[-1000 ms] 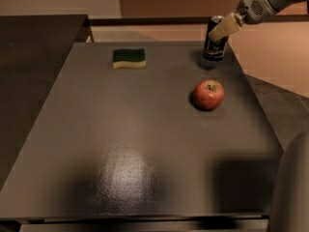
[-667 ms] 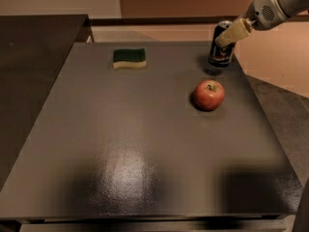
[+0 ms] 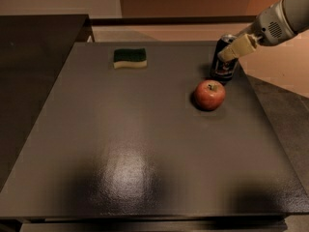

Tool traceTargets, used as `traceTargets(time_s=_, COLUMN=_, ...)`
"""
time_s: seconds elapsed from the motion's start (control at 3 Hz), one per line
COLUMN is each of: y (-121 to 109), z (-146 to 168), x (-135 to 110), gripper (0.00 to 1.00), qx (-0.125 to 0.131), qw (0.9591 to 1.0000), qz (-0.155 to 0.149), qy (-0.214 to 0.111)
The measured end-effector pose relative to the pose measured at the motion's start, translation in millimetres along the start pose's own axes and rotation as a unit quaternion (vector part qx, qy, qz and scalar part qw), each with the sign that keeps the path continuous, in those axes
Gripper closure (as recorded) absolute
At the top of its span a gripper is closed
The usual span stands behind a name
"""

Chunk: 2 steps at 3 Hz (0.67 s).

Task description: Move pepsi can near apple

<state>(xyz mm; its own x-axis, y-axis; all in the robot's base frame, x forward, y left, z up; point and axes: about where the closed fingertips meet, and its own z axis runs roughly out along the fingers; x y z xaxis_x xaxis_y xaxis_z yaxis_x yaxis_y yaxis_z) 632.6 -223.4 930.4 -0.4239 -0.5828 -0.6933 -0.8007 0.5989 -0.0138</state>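
Pepsi can (image 3: 222, 67): upright near the table's far right edge; just behind the apple, a small gap between them
Apple (image 3: 209, 94): on the table, stem up
Gripper (image 3: 229, 52): reaches in from the right; clamped on the can's upper part, one pale finger (image 3: 239, 46) across its front
Sponge (image 3: 130, 58): far side, well apart from both
Table (image 3: 120, 144): dark, glossy

No legible text on pepsi can (image 3: 222, 67) at gripper (image 3: 228, 55)

With the gripper (image 3: 236, 47) at the pepsi can (image 3: 223, 67) by the table's (image 3: 120, 153) far right edge, the apple (image 3: 209, 94) crowded the can's near side, while the sponge (image 3: 130, 58) lay well apart leftward, open surface between.
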Motion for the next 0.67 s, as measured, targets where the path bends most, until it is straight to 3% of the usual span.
traceTargets(time_s=0.33, y=13, z=0, x=9, gripper=1.00, qx=-0.004, qw=1.0000, qz=-0.008, qy=0.001)
traceTargets(time_s=0.67, y=25, z=0, x=15, gripper=0.82, qx=-0.007, qw=0.9998, qz=-0.017, qy=0.005)
